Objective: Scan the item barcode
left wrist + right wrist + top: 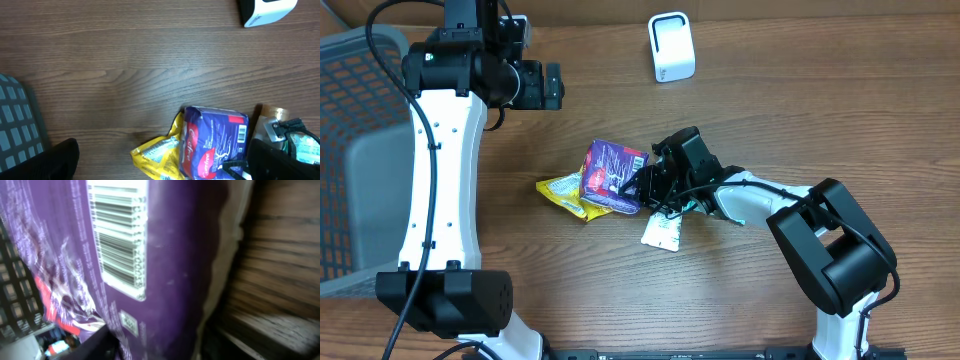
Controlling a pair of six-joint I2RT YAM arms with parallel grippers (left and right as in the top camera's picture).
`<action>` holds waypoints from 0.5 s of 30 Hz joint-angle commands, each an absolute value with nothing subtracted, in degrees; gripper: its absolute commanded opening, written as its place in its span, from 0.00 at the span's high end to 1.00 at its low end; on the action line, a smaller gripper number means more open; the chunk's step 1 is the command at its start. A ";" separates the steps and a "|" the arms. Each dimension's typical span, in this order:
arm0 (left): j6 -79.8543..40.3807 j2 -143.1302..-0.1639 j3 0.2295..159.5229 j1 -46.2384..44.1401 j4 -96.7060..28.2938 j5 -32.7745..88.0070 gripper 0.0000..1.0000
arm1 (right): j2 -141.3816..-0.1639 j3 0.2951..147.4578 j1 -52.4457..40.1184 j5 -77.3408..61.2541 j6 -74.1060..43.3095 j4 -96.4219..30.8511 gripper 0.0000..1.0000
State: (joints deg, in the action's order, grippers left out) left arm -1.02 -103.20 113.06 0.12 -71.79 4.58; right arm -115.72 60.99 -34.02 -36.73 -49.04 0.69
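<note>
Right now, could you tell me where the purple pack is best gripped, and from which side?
Grip the purple pack by its right edge, coming in low from the right, where the right gripper sits. The pack lies flat, partly on the yellow pack, so that thin edge probably gives the best hold. Stay clear of the upward-facing barcode at its far right corner.

The overhead camera looks straight down on the whole worktop (570, 300) from well above. The left wrist camera hangs fairly high, tilted down over the purple packet (215, 142) and white scanner (265, 12), both also seen from overhead. The right wrist camera sits almost against that packet's barcode (120, 240), which is blurred by closeness.
</note>
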 commanded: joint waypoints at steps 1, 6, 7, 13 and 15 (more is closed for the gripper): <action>0.47 -103.83 112.64 0.36 -71.75 4.03 0.00 | -117.60 61.14 -33.85 -35.03 -49.50 0.12 0.58; 0.45 -103.83 112.64 0.36 -71.77 4.03 0.01 | -116.51 61.17 -32.21 -38.68 -46.46 -1.39 0.65; 0.47 -103.83 112.64 0.34 -71.77 4.03 0.00 | -115.87 61.21 -31.81 -38.65 -45.56 -2.61 0.65; 0.47 -103.83 112.64 0.36 -71.77 4.03 0.00 | -109.45 61.45 -29.41 -38.63 -33.01 -11.44 0.58; 0.45 -103.83 112.64 0.34 -71.77 4.03 0.00 | -107.33 62.81 -28.56 -37.80 -25.82 -17.89 0.52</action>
State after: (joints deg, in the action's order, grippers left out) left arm -0.84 -103.20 113.06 0.10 -71.79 4.40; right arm -111.37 61.36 -29.85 -39.48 -36.95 -14.52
